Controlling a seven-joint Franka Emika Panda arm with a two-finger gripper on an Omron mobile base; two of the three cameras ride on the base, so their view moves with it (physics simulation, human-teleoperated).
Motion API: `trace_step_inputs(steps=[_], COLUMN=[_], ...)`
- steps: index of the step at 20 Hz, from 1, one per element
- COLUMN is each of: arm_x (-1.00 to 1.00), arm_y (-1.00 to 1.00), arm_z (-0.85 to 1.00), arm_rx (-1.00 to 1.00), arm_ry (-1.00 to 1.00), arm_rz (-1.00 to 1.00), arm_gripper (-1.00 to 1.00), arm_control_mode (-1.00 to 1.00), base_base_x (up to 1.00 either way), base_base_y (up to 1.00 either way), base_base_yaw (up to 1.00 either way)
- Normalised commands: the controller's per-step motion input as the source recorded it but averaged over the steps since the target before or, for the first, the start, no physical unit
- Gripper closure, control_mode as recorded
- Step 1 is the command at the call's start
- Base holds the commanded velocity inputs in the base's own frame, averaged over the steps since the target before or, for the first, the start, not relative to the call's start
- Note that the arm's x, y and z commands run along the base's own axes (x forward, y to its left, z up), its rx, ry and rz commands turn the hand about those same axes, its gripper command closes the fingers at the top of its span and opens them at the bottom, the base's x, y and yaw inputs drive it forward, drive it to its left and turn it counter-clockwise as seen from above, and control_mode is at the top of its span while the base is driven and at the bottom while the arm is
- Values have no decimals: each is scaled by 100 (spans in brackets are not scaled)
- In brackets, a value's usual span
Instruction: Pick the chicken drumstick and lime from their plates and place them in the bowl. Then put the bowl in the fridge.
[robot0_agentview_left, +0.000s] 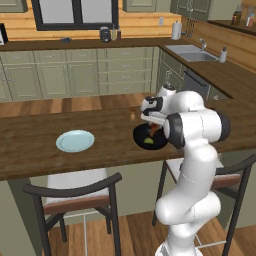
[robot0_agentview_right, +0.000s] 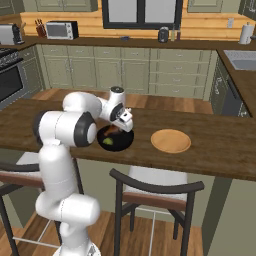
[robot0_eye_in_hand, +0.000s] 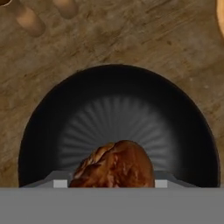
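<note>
Drumstick (robot0_eye_in_hand: 113, 164) meat, reddish-brown and glossy, sits at the bottom of the hand view directly over the black bowl (robot0_eye_in_hand: 118, 87), so it looks carried between the jaws, clenched on it, and held above the bowl's middle so that it would fall inside and not on the rim. From the left base view the gripper (robot0_agentview_left: 152, 127) hangs just above the bowl, low enough, I judge, for a short, gentle drop. A small green fruit, most likely the lime (robot0_agentview_left: 149, 142), already lies in the bowl on the side nearer the robot, which suggests half of the filling is done. The bowl rests on the wooden tabletop (robot0_agentview_left: 30, 145), between a pale blue plate (robot0_agentview_left: 75, 141) on the robot's left and an orange-tan plate (robot0_agentview_right: 171, 140) on its right; both plates are bare. Having the bowl between them keeps each reach short. What remains, by my reading, is to let the drumstick go and then carry the bowl to the fridge.
</note>
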Motion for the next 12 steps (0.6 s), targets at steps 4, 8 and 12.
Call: trace_step_inputs(steps=[4,8,12], arm_x=[32,2,0], arm_y=[-7,-23,-10], arm_z=[-29,-7,-12], arm_rx=[0,-1,-5], arm_ry=[0,0,0], arm_rz=[15,22,21], arm_gripper=[100,100,100], arm_control_mode=[-100,-100,-100], base_base_x=[0,0,0], base_base_y=[0,0,0], base_base_yaw=[0,0,0])
